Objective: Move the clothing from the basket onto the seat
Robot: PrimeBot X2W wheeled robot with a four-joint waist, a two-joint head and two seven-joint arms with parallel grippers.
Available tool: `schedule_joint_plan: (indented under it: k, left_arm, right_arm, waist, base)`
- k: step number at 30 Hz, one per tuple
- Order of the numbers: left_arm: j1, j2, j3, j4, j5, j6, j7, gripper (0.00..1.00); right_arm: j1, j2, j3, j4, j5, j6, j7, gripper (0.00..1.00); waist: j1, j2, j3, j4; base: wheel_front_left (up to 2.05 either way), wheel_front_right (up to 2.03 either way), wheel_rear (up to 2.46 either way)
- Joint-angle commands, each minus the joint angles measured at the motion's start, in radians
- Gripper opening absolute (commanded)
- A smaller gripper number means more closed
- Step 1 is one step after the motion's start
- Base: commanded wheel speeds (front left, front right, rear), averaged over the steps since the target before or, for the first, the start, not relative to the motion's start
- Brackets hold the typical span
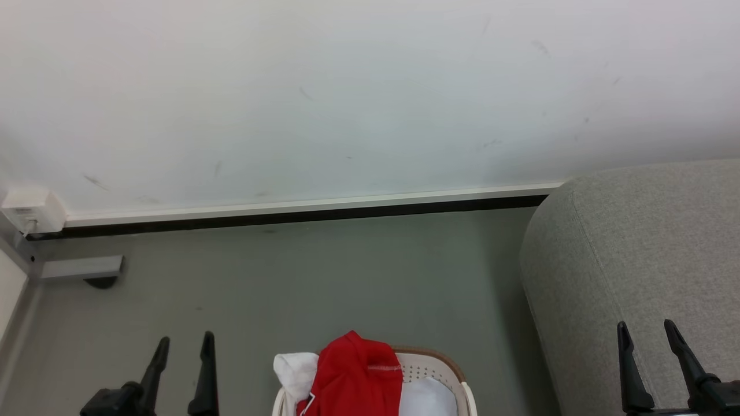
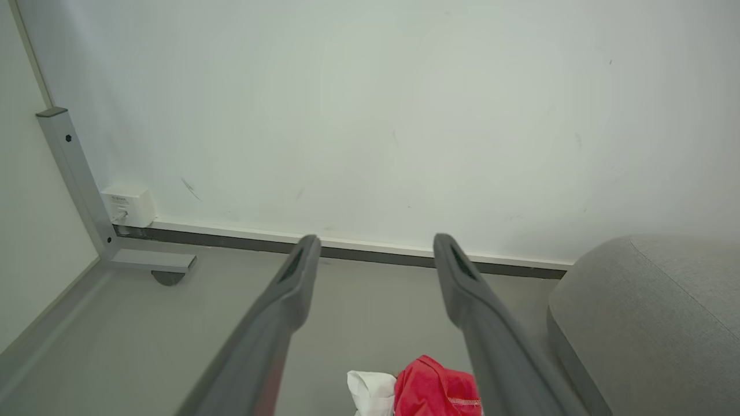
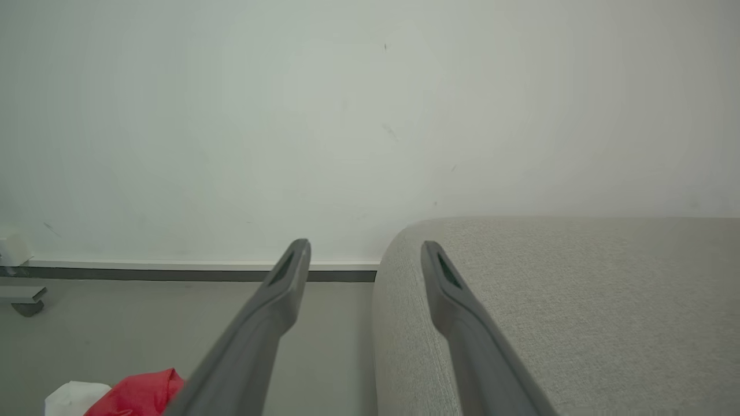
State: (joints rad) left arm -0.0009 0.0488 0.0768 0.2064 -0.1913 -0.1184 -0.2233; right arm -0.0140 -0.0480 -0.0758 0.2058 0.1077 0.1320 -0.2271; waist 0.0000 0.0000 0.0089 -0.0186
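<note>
Clothing (image 1: 355,375) sits heaped in basket (image 1: 439,355), seat (image 1: 647,242) just right of it. Left gripper (image 1: 186,338) and right gripper (image 1: 646,325) are spread wide, empty. You should lower 1 onto the red peak, pinch deep, skip white fabric (image 1: 295,370).

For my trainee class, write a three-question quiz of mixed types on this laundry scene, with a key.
1. True or false: the bright red soft-fabric garment lies on the large grey upholstered sofa.
2. The left gripper is: A) open and empty; B) shut on the garment; C) shut on the sofa's fabric.
3. Fill in: seen from the robot, the sofa stands to the ____ of the oval cream perforated plastic basket.
Key: 1 false, it is heaped in the basket; 2 A; 3 right.
</note>
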Motion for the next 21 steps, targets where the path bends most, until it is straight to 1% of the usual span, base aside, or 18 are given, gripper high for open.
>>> schedule_joint_plan:
  k: [1,8,11,16,21]
  left_arm:
    - [0.008,0.008,0.002,-0.001,0.031,-0.004,-0.013,1.00]
    - [0.003,0.007,0.007,0.013,0.064,-0.006,-0.026,1.00]
    - [0.004,0.006,0.003,0.016,0.079,-0.008,-0.030,1.00]
    - [0.010,0.005,0.005,0.018,0.110,-0.010,-0.039,1.00]
    - [0.012,0.005,0.009,0.020,0.114,-0.011,-0.042,1.00]
  right_arm:
    - [0.011,-0.003,-0.008,0.006,-0.003,-0.002,-0.008,1.00]
    - [0.010,-0.003,-0.013,0.018,-0.022,-0.002,-0.023,1.00]
    - [0.009,-0.004,-0.015,0.031,-0.014,-0.002,-0.027,1.00]
    - [0.007,-0.004,-0.013,0.041,-0.046,-0.002,-0.035,1.00]
    - [0.003,-0.004,-0.009,0.046,-0.053,-0.002,-0.039,1.00]
  waist:
    - [0.0000,0.0000,0.001,0.001]
    - [0.0000,0.0000,0.005,0.004]
    - [0.0000,0.0000,0.006,0.005]
    - [0.0000,0.0000,0.009,0.003]
    - [0.0000,0.0000,0.012,-0.002]
  base:
    - [0.00,0.00,0.00]
    - [0.00,0.00,0.00]
    - [0.00,0.00,0.00]
    - [0.00,0.00,0.00]
    - [0.00,0.00,0.00]
